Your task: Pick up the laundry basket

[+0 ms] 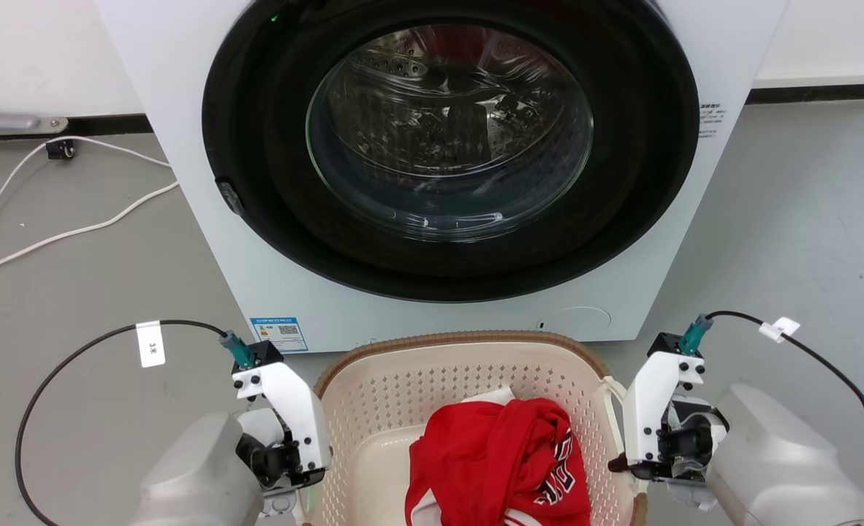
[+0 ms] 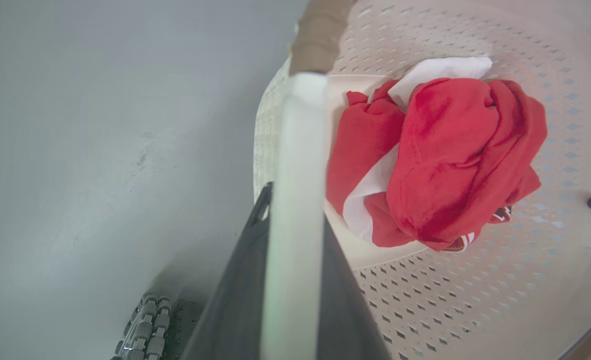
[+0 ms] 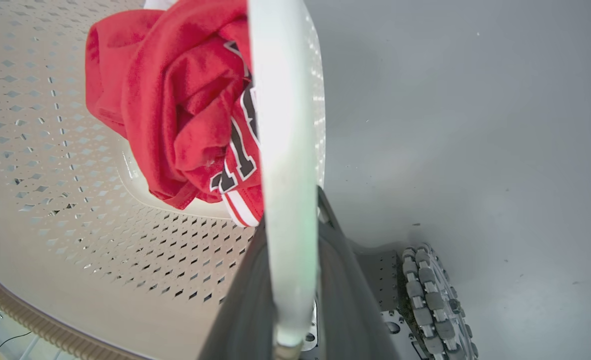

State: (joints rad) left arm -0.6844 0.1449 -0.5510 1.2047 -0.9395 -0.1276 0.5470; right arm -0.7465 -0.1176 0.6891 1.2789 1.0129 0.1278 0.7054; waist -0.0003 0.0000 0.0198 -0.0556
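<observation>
Location: basket (image 1: 395, 409) on floor (image 1: 74, 292), bottom centre, before washer (image 1: 198, 241) | Grip: left pincer (image 2: 295, 215) and right pincer (image 3: 293, 215) each closed on a white side handle (image 2: 298, 125) | Advice: raise both level, together, so red garment (image 1: 498, 460) stays in | Unclear: grip depth hard to judge; basket's near rim cut off at frame bottom.

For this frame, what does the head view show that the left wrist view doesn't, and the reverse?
Head view, not left wrist view: the washing machine with its round glass door, and white cables on the floor.
Left wrist view, not head view: the white handle running between the left hand's dark fingers, and a roller wheel low in the picture.
Both: the laundry basket, the red and white garment inside it, and the grey floor.
</observation>
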